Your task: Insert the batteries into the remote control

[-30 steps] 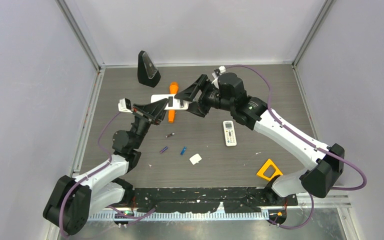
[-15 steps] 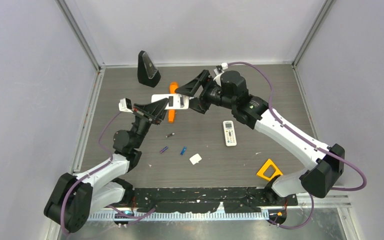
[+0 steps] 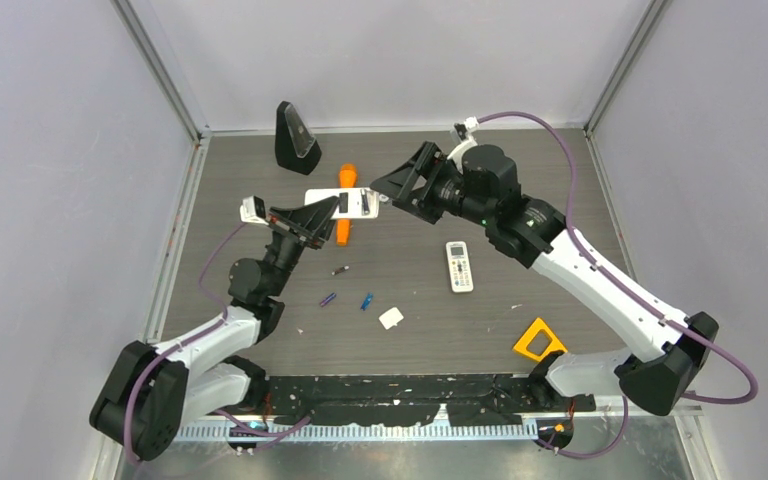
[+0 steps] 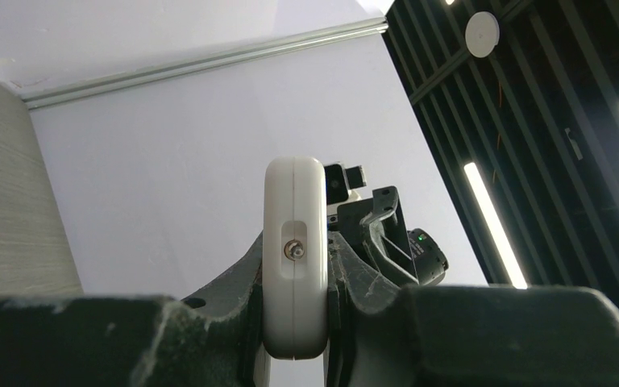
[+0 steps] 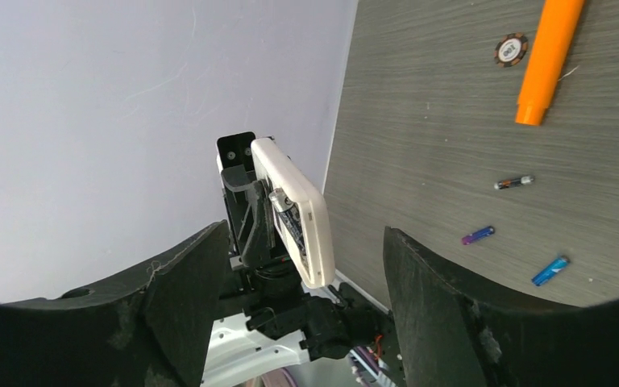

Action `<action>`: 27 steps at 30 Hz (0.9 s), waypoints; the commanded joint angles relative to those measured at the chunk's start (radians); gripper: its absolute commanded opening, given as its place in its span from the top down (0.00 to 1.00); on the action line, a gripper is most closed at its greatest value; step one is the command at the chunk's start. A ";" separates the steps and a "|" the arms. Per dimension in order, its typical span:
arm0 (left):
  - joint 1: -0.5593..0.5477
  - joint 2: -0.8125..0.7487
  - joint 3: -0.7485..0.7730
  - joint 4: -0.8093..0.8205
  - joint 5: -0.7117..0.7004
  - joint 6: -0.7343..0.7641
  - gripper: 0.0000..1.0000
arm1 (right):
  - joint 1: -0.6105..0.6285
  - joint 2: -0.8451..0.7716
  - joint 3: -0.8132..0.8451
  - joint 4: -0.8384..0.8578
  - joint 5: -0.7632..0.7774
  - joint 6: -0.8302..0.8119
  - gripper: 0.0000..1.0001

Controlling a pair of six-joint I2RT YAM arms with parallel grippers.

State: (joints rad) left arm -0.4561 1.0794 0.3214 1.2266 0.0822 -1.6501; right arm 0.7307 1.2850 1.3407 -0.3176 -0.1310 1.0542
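Note:
My left gripper point(image 3: 322, 214) is shut on a white remote control point(image 3: 341, 205) and holds it in the air, back side up. In the left wrist view the remote point(image 4: 294, 266) stands end-on, clamped between the fingers. My right gripper point(image 3: 387, 195) hangs open just right of the remote's end, not touching it. The right wrist view shows the remote point(image 5: 302, 201) beyond my open right gripper point(image 5: 306, 235), with a dark battery point(image 5: 285, 213) lying in its open compartment. Three loose batteries lie on the table: dark grey point(image 3: 340, 270), purple point(image 3: 328, 298) and blue point(image 3: 367, 301).
An orange microphone point(image 3: 345, 190) lies under the held remote, with a small round disc point(image 5: 511, 49) beside it. A second white remote point(image 3: 459, 266), a small white cover point(image 3: 391, 318), a yellow piece point(image 3: 538, 340) and a black stand point(image 3: 295, 137) are on the table.
My right gripper has drawn back to the right, off the remote's end, and its arm has shifted right. The left gripper and remote have stayed put.

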 commanded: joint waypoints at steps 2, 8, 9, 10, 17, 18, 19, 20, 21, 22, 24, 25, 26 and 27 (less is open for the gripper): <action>0.001 0.009 0.011 0.078 0.001 -0.005 1.00 | 0.007 -0.045 0.038 -0.050 0.079 -0.122 0.29; 0.001 0.020 0.021 0.079 0.007 -0.001 1.00 | 0.036 -0.019 0.093 -0.128 0.100 -0.188 0.36; 0.000 0.021 0.021 0.079 0.008 0.000 1.00 | 0.042 -0.016 0.096 -0.132 0.106 -0.193 0.38; 0.001 0.023 0.021 0.079 0.009 0.001 1.00 | 0.043 -0.015 0.100 -0.137 0.115 -0.203 0.40; -0.001 0.029 0.021 0.079 0.012 0.003 1.00 | 0.050 0.022 0.139 -0.161 0.122 -0.242 0.50; 0.000 0.030 0.022 0.079 0.012 0.004 1.00 | 0.052 0.032 0.144 -0.162 0.120 -0.245 0.51; -0.001 0.029 0.022 0.080 0.013 0.004 1.00 | 0.053 0.036 0.145 -0.165 0.117 -0.250 0.52; -0.001 0.029 0.022 0.078 0.013 0.004 1.00 | 0.056 0.043 0.149 -0.167 0.116 -0.252 0.52; -0.001 0.030 0.021 0.079 0.013 0.004 1.00 | 0.058 0.047 0.150 -0.168 0.112 -0.255 0.52; -0.001 0.029 0.022 0.079 0.013 0.004 1.00 | 0.058 0.053 0.150 -0.168 0.108 -0.255 0.53; -0.001 0.030 0.022 0.079 0.013 0.006 1.00 | 0.059 0.061 0.149 -0.167 0.105 -0.258 0.53; -0.001 0.031 0.021 0.079 0.012 0.006 1.00 | 0.059 0.062 0.148 -0.166 0.103 -0.258 0.54; -0.001 0.032 0.021 0.079 0.011 0.006 1.00 | 0.060 0.065 0.148 -0.165 0.100 -0.261 0.54; -0.001 0.032 0.022 0.079 0.012 0.006 1.00 | 0.060 0.068 0.149 -0.164 0.099 -0.261 0.54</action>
State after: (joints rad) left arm -0.4561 1.1091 0.3214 1.2301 0.0834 -1.6485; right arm 0.7841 1.3518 1.4494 -0.5003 -0.0288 0.8181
